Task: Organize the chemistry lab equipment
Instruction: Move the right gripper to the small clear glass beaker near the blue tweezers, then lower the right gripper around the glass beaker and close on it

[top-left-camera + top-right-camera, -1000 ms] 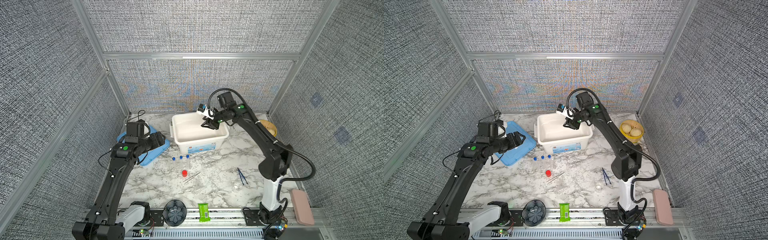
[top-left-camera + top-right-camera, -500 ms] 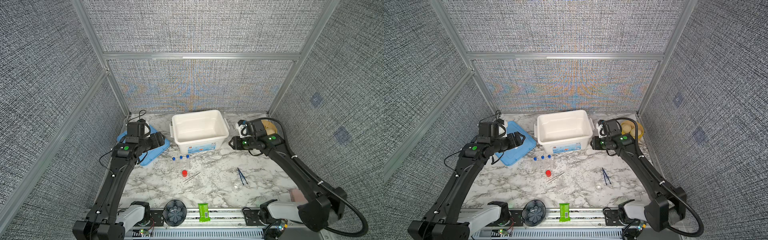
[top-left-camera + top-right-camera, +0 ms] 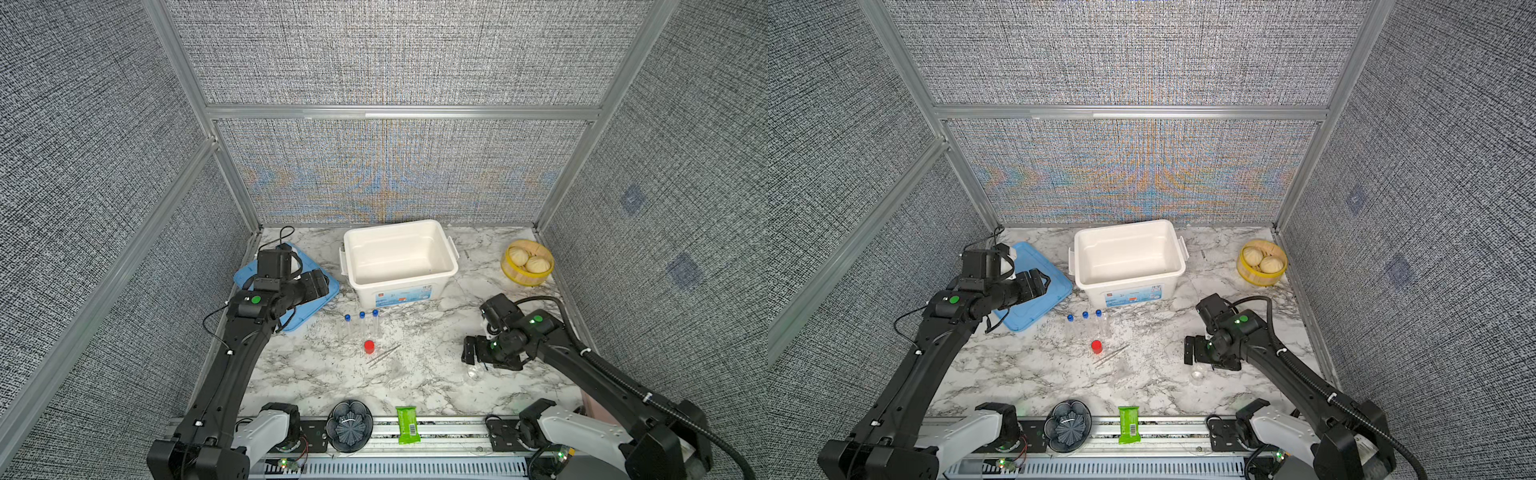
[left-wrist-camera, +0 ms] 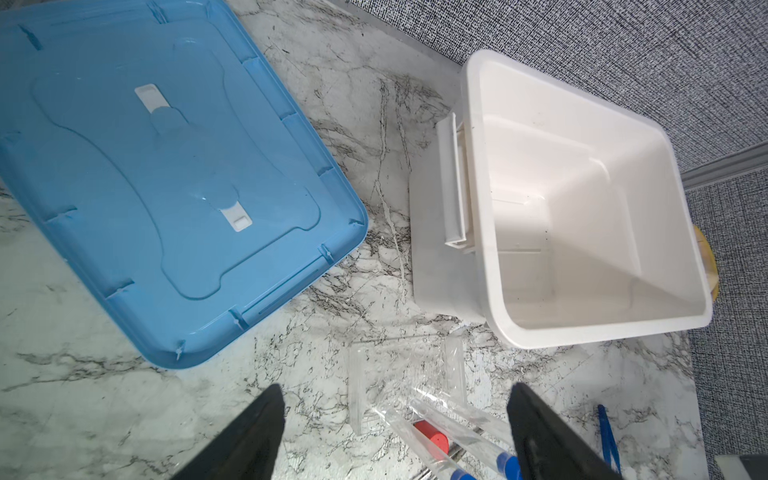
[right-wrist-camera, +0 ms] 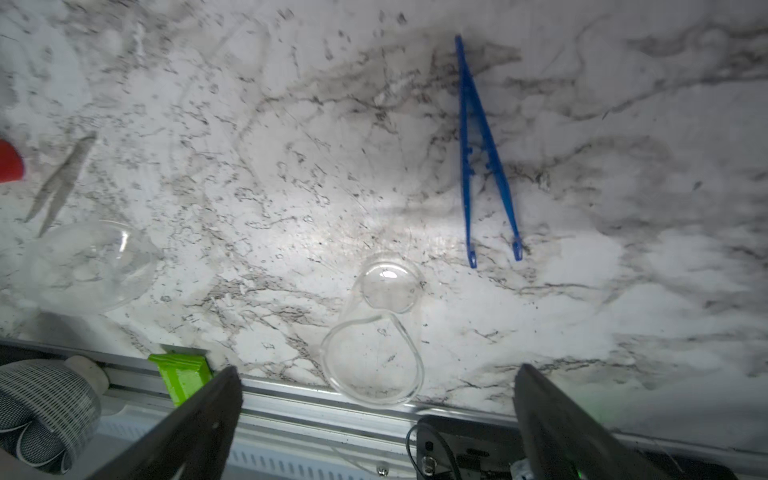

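The white bin [image 3: 399, 257] sits at the back of the marble table, its blue lid [image 4: 166, 166] beside it. The left gripper [image 4: 395, 399] hovers by the lid, jaws wide and holding nothing. The right gripper [image 5: 376, 374], equally wide and empty-handed, hangs over the dark blue tweezers [image 5: 482, 158] and the small clear glass piece [image 5: 374, 332], while three blue-capped tubes [image 3: 361, 326], silver tweezers [image 3: 383, 355] and a red-capped vial [image 3: 368, 347] lie mid-table.

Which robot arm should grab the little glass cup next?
The right one. Its open right gripper hangs just over the glass cup, with the blue tweezers beside it. The left gripper, also open, is far off, by the blue lid and the tubes.
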### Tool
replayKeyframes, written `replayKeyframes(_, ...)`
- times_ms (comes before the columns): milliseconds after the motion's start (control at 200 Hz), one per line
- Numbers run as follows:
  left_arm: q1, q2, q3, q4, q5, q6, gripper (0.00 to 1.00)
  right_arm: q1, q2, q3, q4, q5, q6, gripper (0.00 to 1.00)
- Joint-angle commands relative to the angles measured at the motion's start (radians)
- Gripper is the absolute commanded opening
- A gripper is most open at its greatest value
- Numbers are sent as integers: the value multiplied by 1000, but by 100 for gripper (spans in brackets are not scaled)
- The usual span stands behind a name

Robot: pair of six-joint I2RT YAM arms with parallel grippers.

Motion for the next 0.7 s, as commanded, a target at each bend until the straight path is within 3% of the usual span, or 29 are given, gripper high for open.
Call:
replayKeyframes(0,1,6,15,5,11,0,85,30,-16,-48,23,-9,114,99)
replayKeyframes(270,0,18,3,29,22,-8,85,82,35,-104,111,-38,151,91)
replayKeyframes(695,1,14,-8,39,38,-14,85,111,154,-133,219,16,149,72)
